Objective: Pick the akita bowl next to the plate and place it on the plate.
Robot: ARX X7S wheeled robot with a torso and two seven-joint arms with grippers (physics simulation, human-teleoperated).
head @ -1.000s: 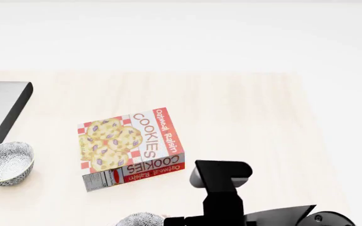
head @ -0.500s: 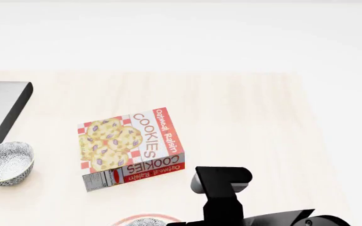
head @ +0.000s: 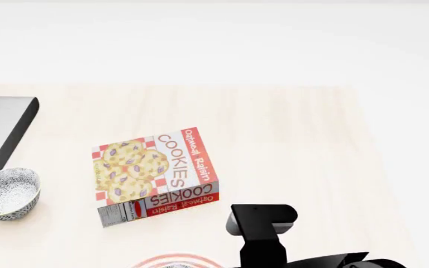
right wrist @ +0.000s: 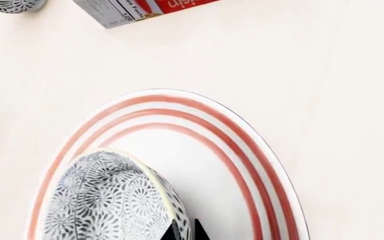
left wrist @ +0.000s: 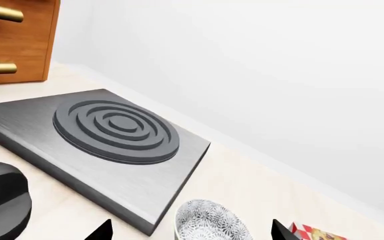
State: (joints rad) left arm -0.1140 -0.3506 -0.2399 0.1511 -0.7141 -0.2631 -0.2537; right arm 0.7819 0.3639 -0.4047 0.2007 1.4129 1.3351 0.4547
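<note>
The right hand (right wrist: 184, 234) is clamped on the rim of the akita bowl (right wrist: 108, 197), its two dark fingertips pinching the near edge of the bowl where the wrist picture cuts off. The bowl hangs tilted directly in front of that hand, over the left part of the plate (right wrist: 245, 150), overlapping the red rings on that side. A second ago the head view showed the speckled bowl at its lower edge with no plate visible; half a second ago the plate's red rim had appeared around it, and now only the red rim (head: 171, 259) shows there, with the bowl all but out of that view, so the bowl has been carried in over the plate. I judge the carry essentially done: what remains is lowering, levelling and letting go. Whether the bowl already touches the plate I cannot tell. The cookie box (head: 156, 176) lies beyond the right hand on the bench (head: 289, 139), unmoved. The left hand's fingers (left wrist: 282, 233) stand apart, holding nothing, with the look-alike bowl (left wrist: 209, 224) just ahead of them beside the stove plate (left wrist: 105, 137).
</note>
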